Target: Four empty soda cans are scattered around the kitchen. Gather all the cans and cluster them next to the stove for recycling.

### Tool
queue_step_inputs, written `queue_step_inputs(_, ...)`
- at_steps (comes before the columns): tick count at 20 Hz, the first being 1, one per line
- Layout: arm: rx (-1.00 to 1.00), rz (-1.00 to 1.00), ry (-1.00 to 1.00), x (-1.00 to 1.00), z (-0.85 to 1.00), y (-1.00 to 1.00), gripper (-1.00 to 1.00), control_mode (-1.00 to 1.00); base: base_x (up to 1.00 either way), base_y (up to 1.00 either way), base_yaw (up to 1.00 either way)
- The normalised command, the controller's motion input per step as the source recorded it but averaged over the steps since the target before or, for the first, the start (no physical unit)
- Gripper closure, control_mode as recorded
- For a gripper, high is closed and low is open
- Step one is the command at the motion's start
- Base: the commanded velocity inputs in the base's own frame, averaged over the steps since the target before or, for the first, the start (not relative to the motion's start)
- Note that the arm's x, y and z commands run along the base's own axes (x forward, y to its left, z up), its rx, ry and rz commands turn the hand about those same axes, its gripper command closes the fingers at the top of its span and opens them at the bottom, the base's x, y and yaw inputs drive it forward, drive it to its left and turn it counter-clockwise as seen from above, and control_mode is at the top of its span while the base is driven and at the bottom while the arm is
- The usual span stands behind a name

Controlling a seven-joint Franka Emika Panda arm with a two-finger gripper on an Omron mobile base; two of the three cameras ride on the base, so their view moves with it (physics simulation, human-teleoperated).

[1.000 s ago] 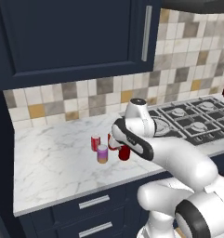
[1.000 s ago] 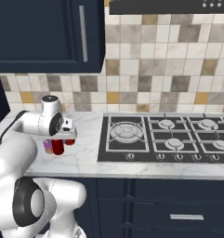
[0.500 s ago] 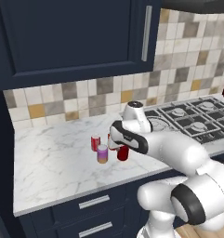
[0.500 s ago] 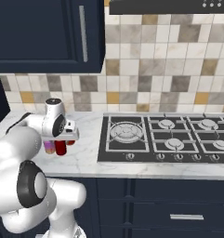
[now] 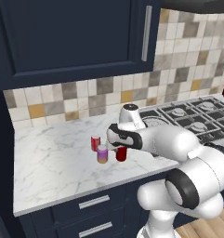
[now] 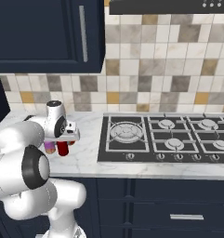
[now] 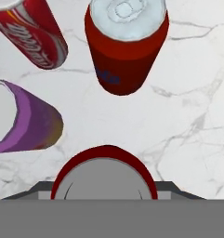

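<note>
My gripper points down over the marble counter, shut on a red soda can that stands upright to the left of the stove. In the hand view that can's silvery top sits between my gripper's finger tips. Close by stand the purple-pink can and another red can. The hand view also shows a red can just ahead, a red can at the upper left and the purple can at the left. From the right base view, the held can and the purple can sit under my gripper.
The black gas stove lies flush in the counter to the right of the cans. Navy wall cabinets hang above, with mosaic tiles behind. Bare marble stretches to the left of the cans.
The hand with its red can has edged slightly left, toward the other cans. The arm's links behind it have swung. The other cans have not moved.
</note>
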Motion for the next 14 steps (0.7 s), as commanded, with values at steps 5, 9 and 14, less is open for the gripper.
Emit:
queue_step_inputs(5,-0.03,0.00,-0.05,0.15,-0.13,0.05,1.00,-1.00,0.00,0.00,0.00)
queue_step_inputs(9,-0.01,0.00,-0.07,0.19,-0.11,0.04,1.00,-1.00,0.00,0.00,0.00)
queue_step_inputs(14,0.00,-0.01,0.01,0.11,-0.19,0.00,1.00,-1.00,0.00,0.00,0.00)
